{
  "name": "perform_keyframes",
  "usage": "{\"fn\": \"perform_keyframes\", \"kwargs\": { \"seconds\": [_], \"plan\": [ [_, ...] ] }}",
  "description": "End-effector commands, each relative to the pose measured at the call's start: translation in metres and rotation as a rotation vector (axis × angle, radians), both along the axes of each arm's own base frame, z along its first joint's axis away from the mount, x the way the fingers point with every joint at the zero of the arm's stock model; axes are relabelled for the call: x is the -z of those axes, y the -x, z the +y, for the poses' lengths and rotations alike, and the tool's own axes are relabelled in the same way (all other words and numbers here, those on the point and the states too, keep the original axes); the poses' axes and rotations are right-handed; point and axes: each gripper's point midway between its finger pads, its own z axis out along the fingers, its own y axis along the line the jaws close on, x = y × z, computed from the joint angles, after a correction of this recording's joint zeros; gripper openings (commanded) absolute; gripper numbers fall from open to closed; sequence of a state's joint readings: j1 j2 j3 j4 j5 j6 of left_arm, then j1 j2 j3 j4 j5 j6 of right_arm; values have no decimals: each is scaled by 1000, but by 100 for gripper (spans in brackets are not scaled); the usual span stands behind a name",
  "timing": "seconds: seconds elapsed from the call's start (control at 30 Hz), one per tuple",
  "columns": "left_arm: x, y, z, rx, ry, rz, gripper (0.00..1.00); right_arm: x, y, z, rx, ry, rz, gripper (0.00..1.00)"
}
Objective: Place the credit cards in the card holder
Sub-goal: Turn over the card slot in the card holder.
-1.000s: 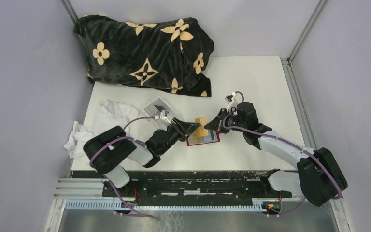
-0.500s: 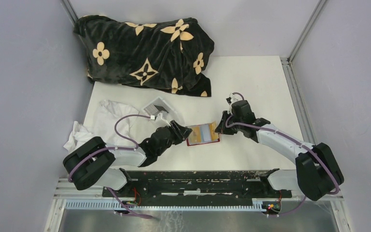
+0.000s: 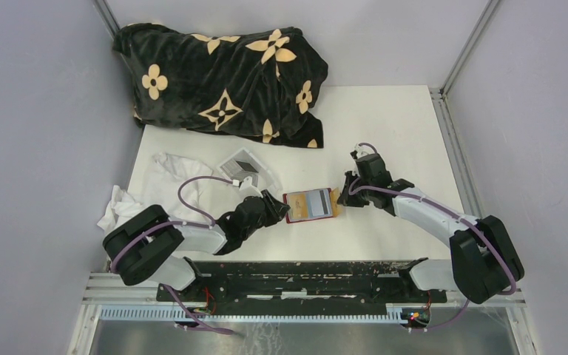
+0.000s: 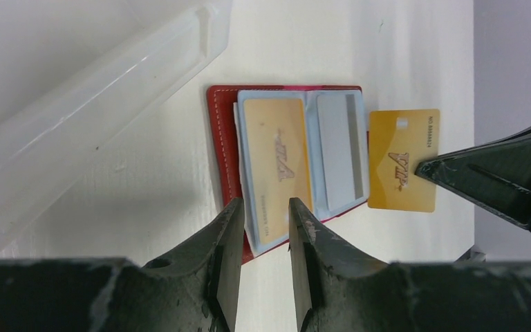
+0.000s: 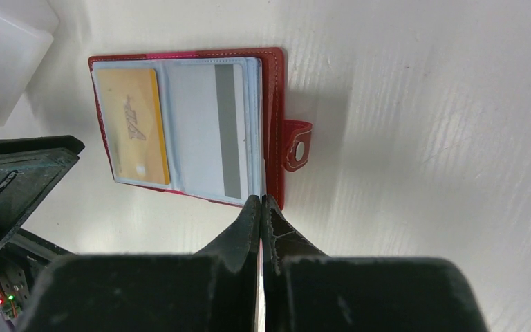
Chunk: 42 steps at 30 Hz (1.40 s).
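A black blanket (image 3: 222,81) printed with tan flowers is heaped over the counter's far left corner. A crumpled white cloth (image 3: 159,181) lies along the left edge. A clear plastic box (image 3: 242,168) sits just beside it, toward the middle.

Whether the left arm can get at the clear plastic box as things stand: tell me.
Probably yes. The clear plastic box lies close beside the left gripper, with only bare table between them, and its jaws stand open.
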State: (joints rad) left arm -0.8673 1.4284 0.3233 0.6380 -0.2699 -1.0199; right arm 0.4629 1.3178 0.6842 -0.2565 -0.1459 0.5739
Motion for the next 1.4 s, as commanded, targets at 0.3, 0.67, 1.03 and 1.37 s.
{"fn": "perform_keyframes", "kwargs": {
  "seconds": [0.3,0.67,1.03,1.37],
  "plan": [
    [4,-4,-6,18,-21,-20,36,-16,-18,5,7,-40,-55,1],
    [8,-4,-4,7,-30,-13,35,-31,-20,0,22,-41,-94,1],
    [10,-4,-5,7,-28,-8,35,-32,-19,7,0,-73,-88,1],
    [11,-5,-7,11,-29,-4,35,-26,-20,13,-10,-91,-72,1]
  ]
}}
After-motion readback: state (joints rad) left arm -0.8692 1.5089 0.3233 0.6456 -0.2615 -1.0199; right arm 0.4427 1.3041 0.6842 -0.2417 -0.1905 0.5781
